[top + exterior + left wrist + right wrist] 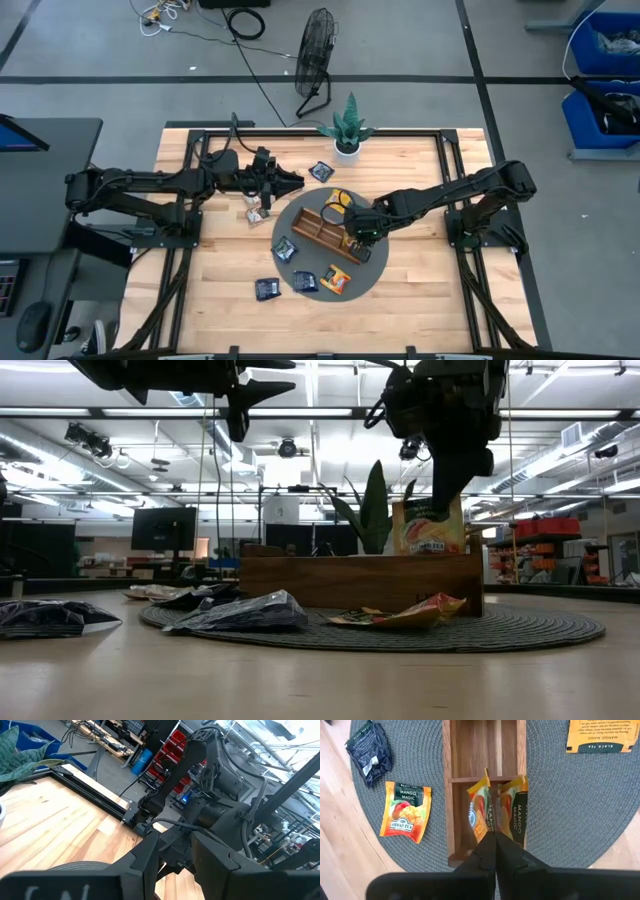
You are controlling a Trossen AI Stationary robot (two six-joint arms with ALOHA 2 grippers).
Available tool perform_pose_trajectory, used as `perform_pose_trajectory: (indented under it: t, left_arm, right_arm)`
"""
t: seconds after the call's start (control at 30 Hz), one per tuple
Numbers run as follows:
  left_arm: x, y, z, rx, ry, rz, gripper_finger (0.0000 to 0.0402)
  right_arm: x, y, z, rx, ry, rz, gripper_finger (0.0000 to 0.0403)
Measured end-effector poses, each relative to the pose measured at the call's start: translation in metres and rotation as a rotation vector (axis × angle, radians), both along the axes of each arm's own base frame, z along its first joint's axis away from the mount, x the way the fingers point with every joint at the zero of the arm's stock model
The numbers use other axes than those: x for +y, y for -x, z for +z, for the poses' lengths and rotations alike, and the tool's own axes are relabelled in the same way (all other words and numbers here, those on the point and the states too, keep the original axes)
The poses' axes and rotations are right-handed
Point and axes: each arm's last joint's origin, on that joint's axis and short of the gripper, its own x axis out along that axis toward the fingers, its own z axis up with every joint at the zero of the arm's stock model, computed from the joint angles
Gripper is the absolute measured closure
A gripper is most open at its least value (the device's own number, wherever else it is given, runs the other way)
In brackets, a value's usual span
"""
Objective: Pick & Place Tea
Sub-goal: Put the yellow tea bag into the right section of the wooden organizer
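Fingers of the right gripper are pressing together on the top edge of a yellow-orange sachet, holding it upright in the end compartment of the wooden tray, where a second yellow-orange sachet is standing just beside it. In the low view the held sachet is showing above the tray's wall, hanging under the right gripper.

The left gripper is hovering above the desk near the far left rim of the round grey mat, its fingers standing partly apart and holding nothing.

The tray is lying at a slant across the mat. On the mat's near part a dark sachet, another dark one and an orange one are lying flat, and a further dark one is resting on bare wood just off the near left rim. A pale sachet is lying under the left arm, and a dark one is lying near the potted plant at the far edge. The desk's near right corner and the strip along the right side are offering open wood.

The flat orange sachet is reading "BLACK TEA", "MANGO MAGIC" and "AHMAD TEA". The upright one beside the held sachet is showing "MANGO MAGIC", and a face-down sachet is reading "BLACK TEA"
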Motion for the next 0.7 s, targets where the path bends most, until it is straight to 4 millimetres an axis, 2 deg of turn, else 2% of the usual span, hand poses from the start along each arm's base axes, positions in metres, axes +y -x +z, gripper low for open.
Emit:
perform_pose_trajectory:
  t: [0.17, 0.57, 0.7]
  left_arm:
    - [0.0000, 0.0000, 0.0000, 0.000, 0.004, 0.000, 0.0280]
    - [0.0000, 0.0000, 0.0000, -0.001, 0.018, 0.000, 0.0280]
    - [0.0000, 0.0000, 0.0001, -0.001, 0.018, 0.000, 0.0280]
  right_arm:
    - [0.0002, 0.0001, 0.0000, 0.002, -0.007, 0.010, 0.0393]
    - [0.0002, 0.0010, -0.0003, 0.011, -0.008, 0.007, 0.0308]
    - [-0.0001, 0.0025, 0.0057, -0.016, -0.024, -0.006, 0.0288]
